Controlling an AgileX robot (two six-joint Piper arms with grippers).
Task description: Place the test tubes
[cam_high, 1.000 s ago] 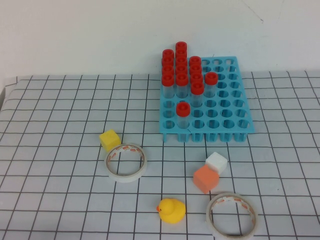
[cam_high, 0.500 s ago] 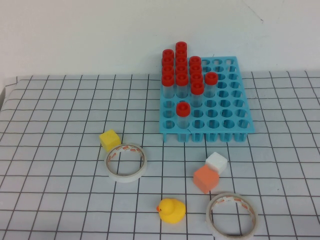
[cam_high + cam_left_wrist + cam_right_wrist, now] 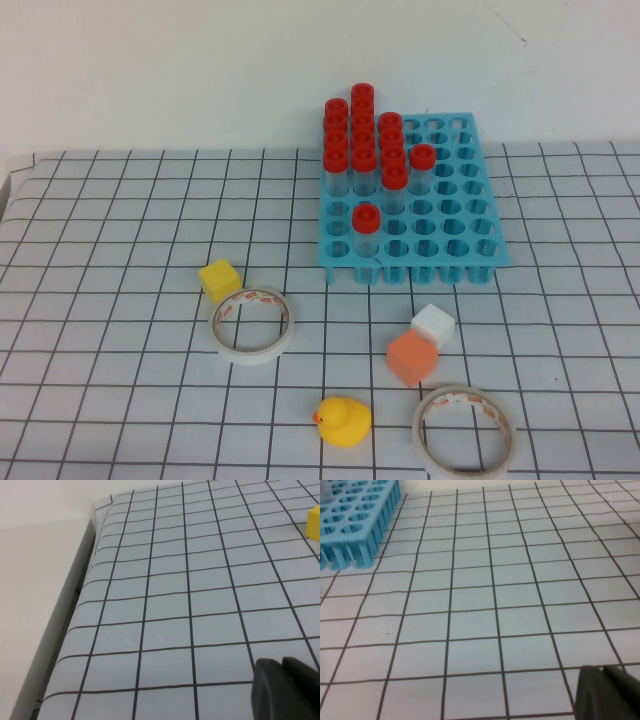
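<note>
Red-capped test tubes stood in the blue rack, far side of the table.
Left gripper and right gripper each hung low over the gridded cloth, fingers pressed together, holding nothing.

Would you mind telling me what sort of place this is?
Probably a robot test bench: gridded mat, blue rack of red-capped tubes, toy duck. The left gripper and right gripper hang shut over the mat.

light: bright, even | shadows: faint, soft under rack | focus: wrist views soft at near edge
</note>
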